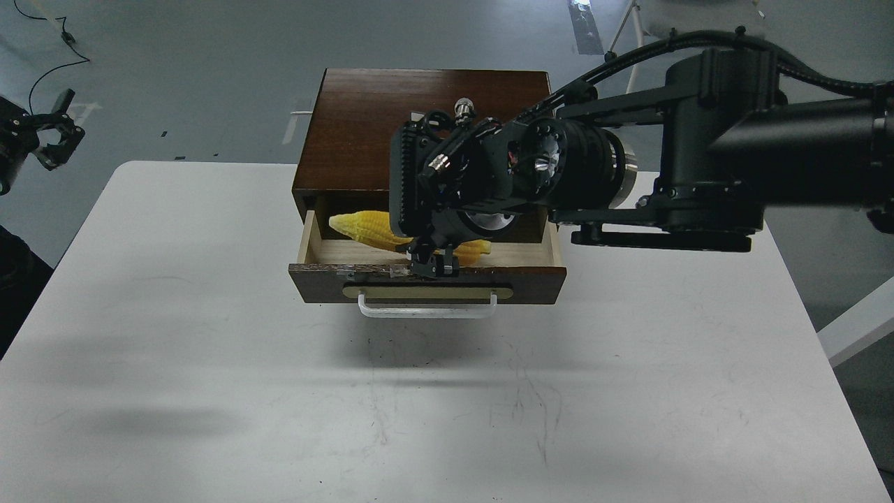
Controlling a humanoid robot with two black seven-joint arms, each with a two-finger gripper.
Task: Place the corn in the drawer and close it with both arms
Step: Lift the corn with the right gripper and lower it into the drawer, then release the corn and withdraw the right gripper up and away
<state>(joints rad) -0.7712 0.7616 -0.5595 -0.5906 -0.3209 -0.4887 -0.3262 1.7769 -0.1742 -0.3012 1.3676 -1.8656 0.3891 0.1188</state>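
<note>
Here, head view: drawer [426, 283] pulled open on white tabltop [209, 314]; corn [367, 227] lies inside it. Right gripper [434, 264] hangs over the drawer, by the corn; fingers' state unclear. Left gripper [52, 136] far left, off the tabletop, fingers spread.

A cabinet [429, 119] stands at the far middle of our table [209, 349]. Its drawer [426, 283] is pulled out toward us, and the corn [367, 227] lies inside it, across its width. Our right gripper [434, 265] hangs over the drawer's front edge, above the corn. Our left gripper [52, 136] sits far left, off the table.
</note>
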